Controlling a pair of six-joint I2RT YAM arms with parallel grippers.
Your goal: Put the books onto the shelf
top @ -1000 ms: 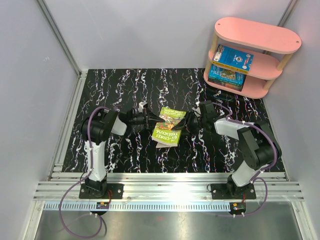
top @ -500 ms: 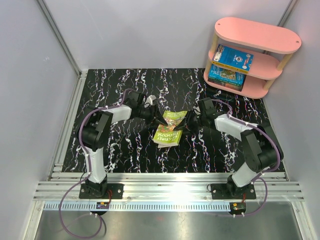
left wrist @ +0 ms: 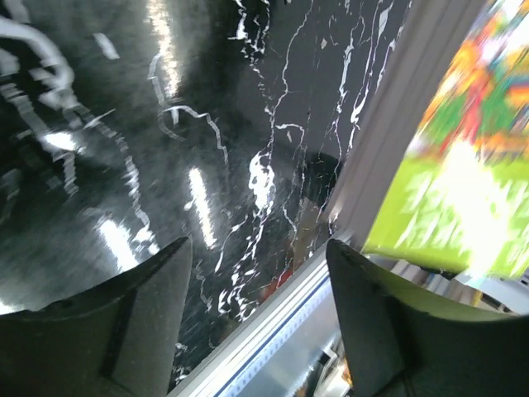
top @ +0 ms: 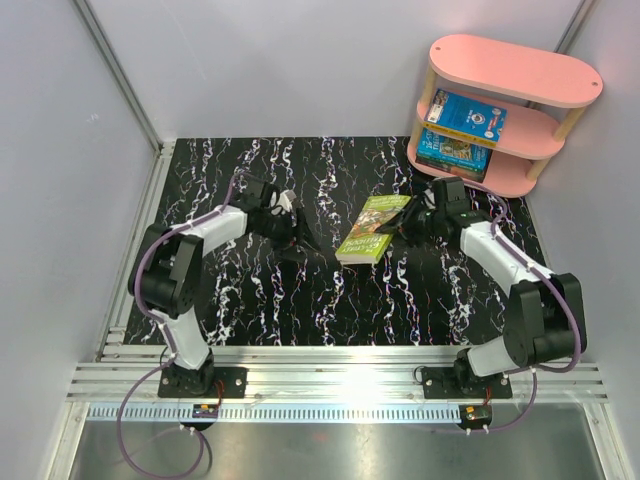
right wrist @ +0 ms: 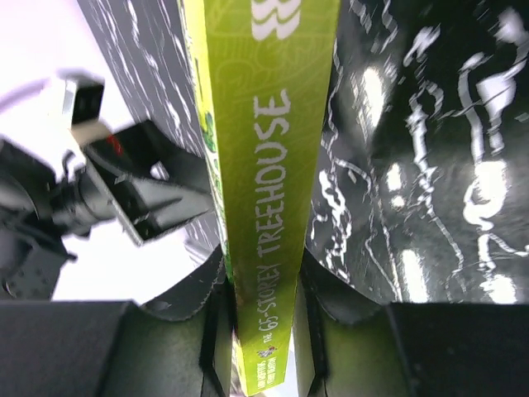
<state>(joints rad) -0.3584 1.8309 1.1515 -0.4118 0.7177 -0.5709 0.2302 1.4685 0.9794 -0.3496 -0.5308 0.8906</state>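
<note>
At the left of the top view, the left gripper (top: pixel 296 236) hung low over the black marbled table (top: pixel 250 300). Its wrist view showed the two fingers (left wrist: pixel 124 331) well apart with nothing between them, so it was wide and empty. Near the centre of the frame lay the yellow-green book (top: pixel 370 232), "The 65-Storey Treehouse". The right gripper (top: pixel 408 222) pinched it narrowly at its right end, and in the right wrist view the spine ran straight up between the two pads. Whether the free end touched the table, we could not tell. In the upper right corner stood the pink shelf (top: pixel 515 72), well apart from the held book.

We judged that several things could go wrong from here. The book was held at one end only, so the long free part could sag or turn in the jaws during the carry, and slip out. The gaps between the tiers looked low, so a tilted book could strike a board edge or a wooden post (top: pixel 431 95). It could also push the blue book (top: pixel 467 117) on the middle tier.

We counted two arms, two grippers, one shelf with three tiers, and three books: one held, one on the middle tier, and one blue-green book (top: pixel 455 157) on the bottom tier. Whether more lay under that one, we could not tell.
</note>
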